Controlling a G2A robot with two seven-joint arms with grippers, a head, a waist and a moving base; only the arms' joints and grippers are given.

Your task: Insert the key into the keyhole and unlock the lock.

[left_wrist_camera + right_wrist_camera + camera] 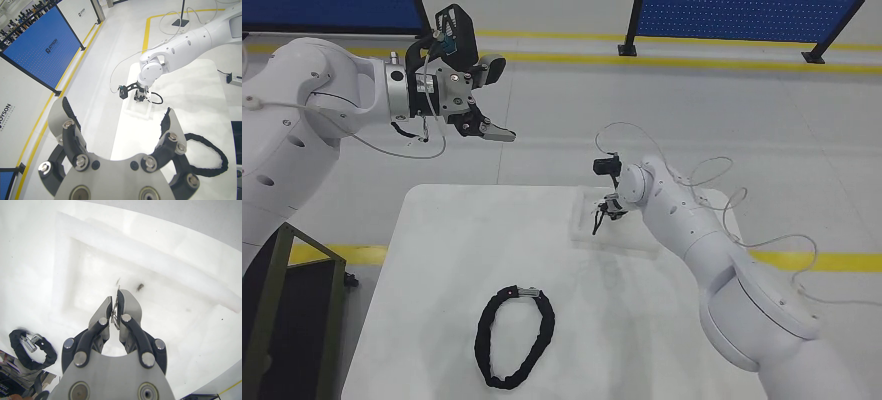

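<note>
My right jaws hang above the foam tray (580,222), clear of its raised rim; every side is free. The chain lock (514,336) lies mid-way on the counter (432,270), with bare surface around it. My left jaws hang spread in open air above the far-left corner.

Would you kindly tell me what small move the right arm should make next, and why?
Probably lift the right gripper away from the clear tray and start toward the lock. The gripper is shut on the key over the tray, while the lock lies apart from it on the table, joining the ends of the black chain.
</note>
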